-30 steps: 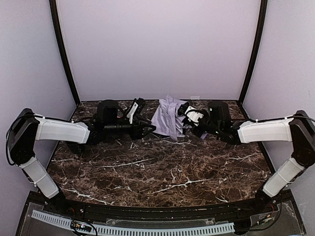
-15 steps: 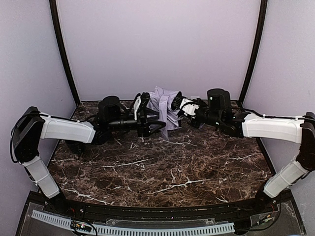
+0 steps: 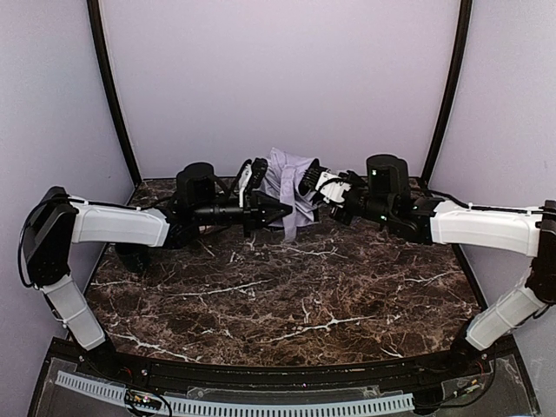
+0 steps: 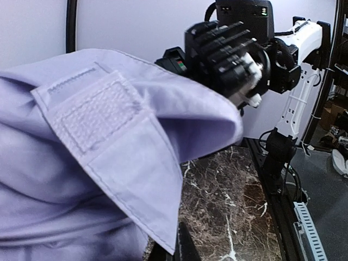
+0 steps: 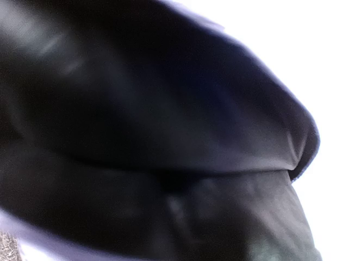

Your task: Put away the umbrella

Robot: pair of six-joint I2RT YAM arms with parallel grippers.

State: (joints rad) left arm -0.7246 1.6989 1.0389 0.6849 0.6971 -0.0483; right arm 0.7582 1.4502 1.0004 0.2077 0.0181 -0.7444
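Umbrella hangs bunched above the far side of the surface, right fingers clamped nearly shut on it to keep it aloft, left fingers pinched shut on a fabric flap, probably to wrap it.

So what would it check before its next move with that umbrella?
1. Hold of the right gripper on the umbrella: ok.
2. The left gripper shut: ok; on the umbrella, cannot tell.
3. The velcro strap fastened: not ok, it lies open.
4. The canopy folded tight: not ok, it hangs loose.
5. Right wrist camera's view: not ok, dark fabric fills it.
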